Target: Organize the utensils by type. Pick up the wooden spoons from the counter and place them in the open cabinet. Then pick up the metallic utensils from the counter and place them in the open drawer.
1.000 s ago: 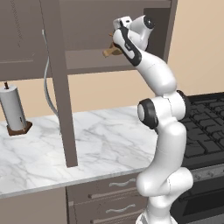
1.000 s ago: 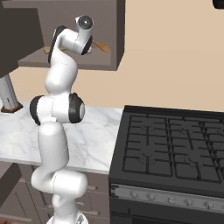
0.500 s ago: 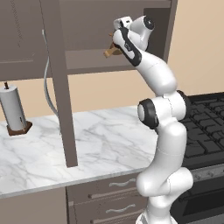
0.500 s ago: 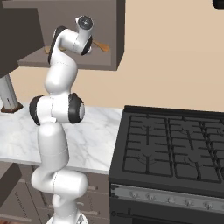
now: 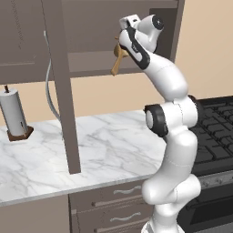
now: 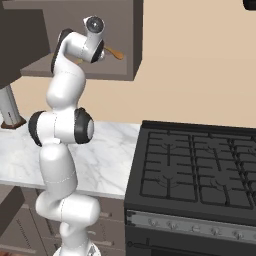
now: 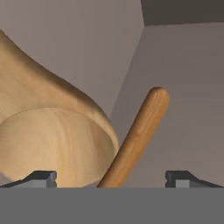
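With the two-finger gripper (image 7: pixel 111 177) spread wide inside the dark grey-brown wall cabinet (image 5: pixel 93 61), the tan wooden spoon (image 7: pixel 57 140) could tip off the shelf edge

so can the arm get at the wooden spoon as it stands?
Probably yes: the wooden spoon lies right ahead of the open jaws inside the cabinet, with nothing in between.

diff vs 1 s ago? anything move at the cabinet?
Yes, the wooden spoon has tilted down. The gripper is still up at the open cabinet with jaws wide, the wooden spoon lying between them and reaching into the cabinet. Arm pose has shifted slightly; counter and paper towel holder look the same in both base views.
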